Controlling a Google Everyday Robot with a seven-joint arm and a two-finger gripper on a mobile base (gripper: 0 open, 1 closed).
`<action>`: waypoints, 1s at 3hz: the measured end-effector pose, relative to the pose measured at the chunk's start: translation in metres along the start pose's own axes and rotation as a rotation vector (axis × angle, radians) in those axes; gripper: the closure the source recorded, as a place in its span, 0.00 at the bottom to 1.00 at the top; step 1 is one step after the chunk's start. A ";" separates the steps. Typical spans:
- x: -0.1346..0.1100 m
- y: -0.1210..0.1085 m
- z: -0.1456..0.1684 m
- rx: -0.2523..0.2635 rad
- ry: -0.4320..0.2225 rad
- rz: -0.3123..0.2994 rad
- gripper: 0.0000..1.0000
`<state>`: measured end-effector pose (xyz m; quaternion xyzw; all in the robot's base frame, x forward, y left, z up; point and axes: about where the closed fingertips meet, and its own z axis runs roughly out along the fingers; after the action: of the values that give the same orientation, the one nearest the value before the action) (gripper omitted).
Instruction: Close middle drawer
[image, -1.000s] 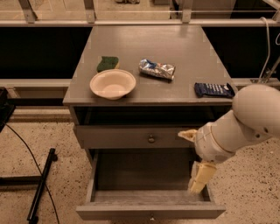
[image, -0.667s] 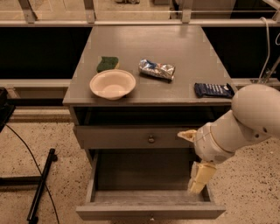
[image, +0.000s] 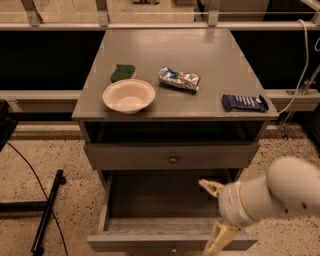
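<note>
On the lower right side of the camera view, the gripper hangs in front of the grey cabinet, at the end of a thick white arm that comes in from the right edge. Its two cream-coloured fingers stand wide apart, one pointing to the upper left over the drawer box and the other pointing down, across the drawer front, and nothing is held between them. The middle drawer is pulled far out toward the camera; its plank floor and low side walls are visible, and its flat front lies along the bottom edge of the view, where the small knob is only just seen. If the lower finger touches the front, I cannot tell. Above it, the top drawer is pushed in fully, with a round metal knob in the middle of its front. On the cabinet top stand a pale bowl near the front left, a green sponge just behind it, a crumpled silver packet near the middle, and a dark blue packet at the front right edge. Left of the cabinet, a black rod and a thin cable lie on the speckled floor.
</note>
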<state>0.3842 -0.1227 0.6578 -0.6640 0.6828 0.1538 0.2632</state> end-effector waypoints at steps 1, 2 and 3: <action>0.038 0.027 0.046 0.091 -0.130 0.041 0.00; 0.073 0.027 0.051 0.187 -0.141 0.060 0.00; 0.086 0.023 0.063 0.161 -0.121 0.049 0.00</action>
<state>0.3732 -0.1568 0.5546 -0.6132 0.6918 0.1446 0.3528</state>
